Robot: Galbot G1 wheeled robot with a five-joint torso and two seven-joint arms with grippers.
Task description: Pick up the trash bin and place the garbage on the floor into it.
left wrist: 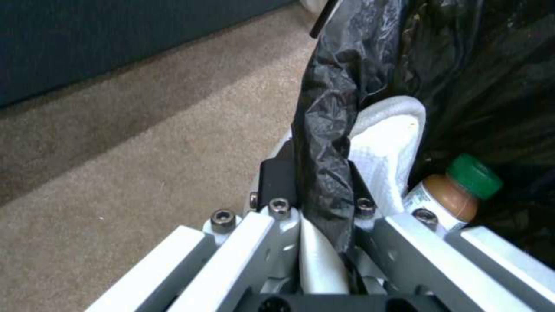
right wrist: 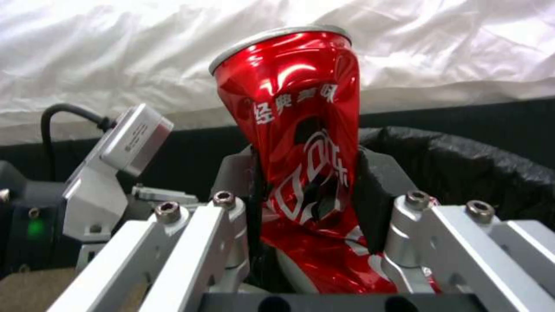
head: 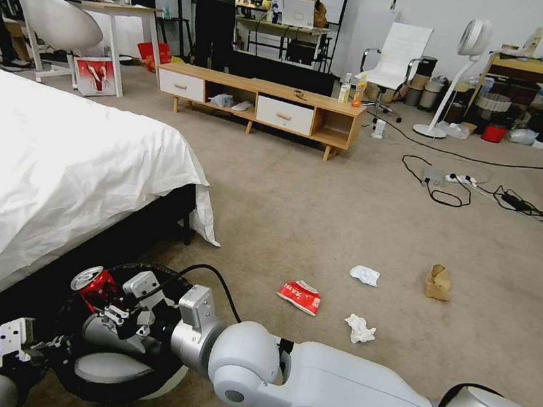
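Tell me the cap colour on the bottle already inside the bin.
Green: the bottle lies inside the trash bin, seen best in the left wrist view.

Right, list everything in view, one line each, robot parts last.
bin: one, white with black bag, by the bed, rim held.
can: one, red, crushed, held over the bin.
bottle: one, green cap, inside the bin.
carton: one, red-white, on the carpet.
tissues: two, white, on the carpet.
box: one, brown, on the carpet.
bed: one, white sheet, left.
left end effector: shut on the bin's rim.
right end effector: opening around the can.
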